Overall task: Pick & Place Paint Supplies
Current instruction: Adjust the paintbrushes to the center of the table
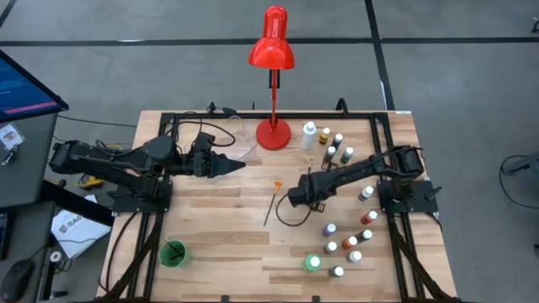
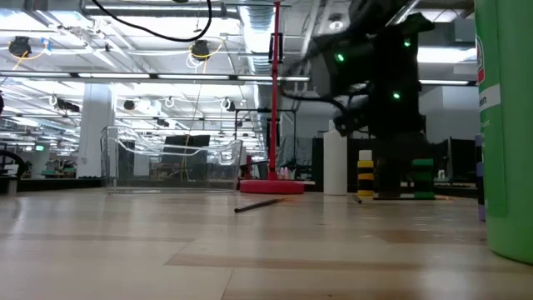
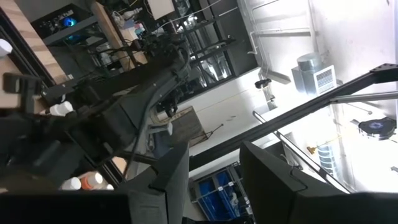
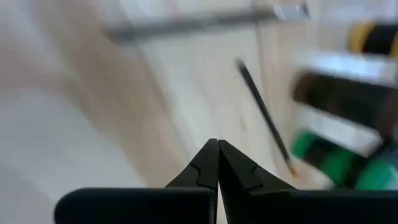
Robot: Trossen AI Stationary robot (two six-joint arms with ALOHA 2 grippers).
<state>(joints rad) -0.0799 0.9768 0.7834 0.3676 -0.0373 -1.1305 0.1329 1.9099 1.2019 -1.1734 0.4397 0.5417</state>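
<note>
The right gripper [image 1: 295,199], fingers pressed together and empty, is moving low to the right of the brush [image 1: 272,202], which lies on the table [image 1: 219,244] in front of the lamp [image 1: 272,133]. Thin, light and stiff, the brush would probably roll; mid-handle seems the best hold. Beyond it, the left gripper [image 1: 238,166] waits, partly open.

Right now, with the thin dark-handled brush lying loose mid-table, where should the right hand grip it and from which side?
Probably mid-handle, from straight above. The thin dark-handled brush with the orange tip lies flat on the wooden table, clear of the bottles, so fingers should straddle it crosswise. The right hand is moving, shut, to the right of it and must open first.
</note>
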